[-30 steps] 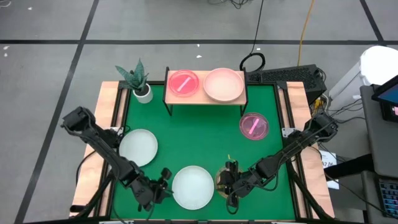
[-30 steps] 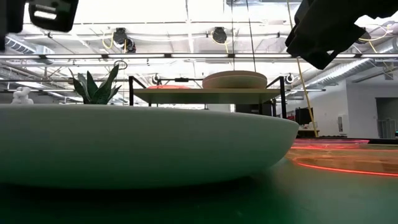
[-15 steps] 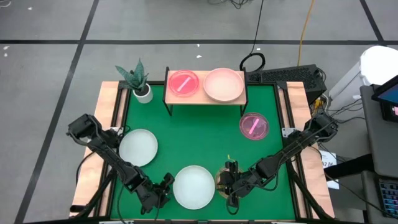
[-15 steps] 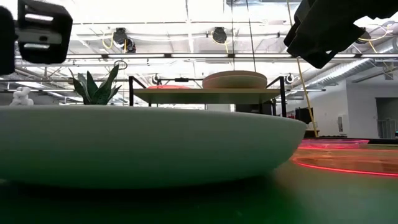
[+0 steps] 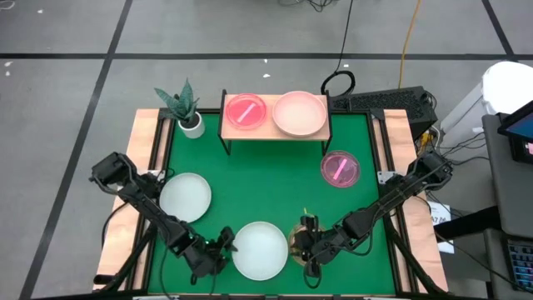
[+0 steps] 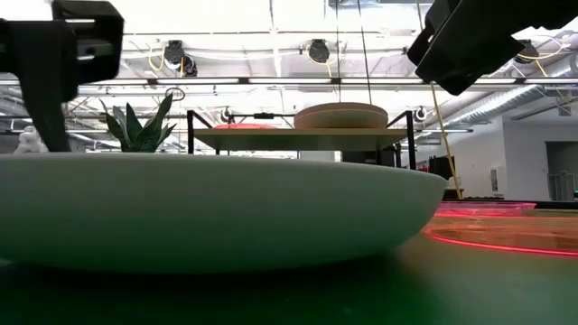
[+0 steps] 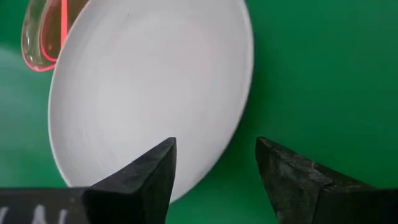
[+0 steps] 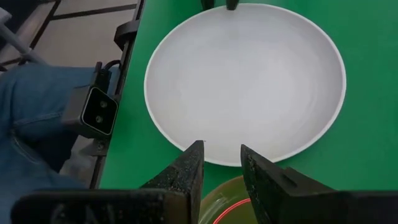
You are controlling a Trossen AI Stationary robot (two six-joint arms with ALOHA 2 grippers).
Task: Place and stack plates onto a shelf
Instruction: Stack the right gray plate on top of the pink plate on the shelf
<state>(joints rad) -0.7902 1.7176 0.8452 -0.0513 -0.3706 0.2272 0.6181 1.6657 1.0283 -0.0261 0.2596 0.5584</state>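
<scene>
Left gripper point(image 5: 223, 247) sits at the near edge of the mat, fingers parted, straddling the 9 o'clock rim of the white plate point(image 5: 260, 249). In the left wrist view one finger point(image 7: 140, 180) lies over the plate's inner surface and the other point(image 7: 292, 180) over bare green mat; rim runs between them. Cannot tell whether the lower finger is under the rim. Right gripper point(image 5: 305, 247) is at the plate's 3 o'clock side, over an amber translucent plate point(image 5: 296, 241) that touches or just overlaps the white one; its fingers show a narrow gap and are not closed on anything that I can make out. Plate is round, so no long axis. Shelf point(image 5: 275, 133) lies at 12 o'clock from it, well apart, already carrying a pink translucent plate point(image 5: 246, 111) and a salmon plate point(image 5: 300, 113). Judgement: left arm is committed to this grasp.
</scene>
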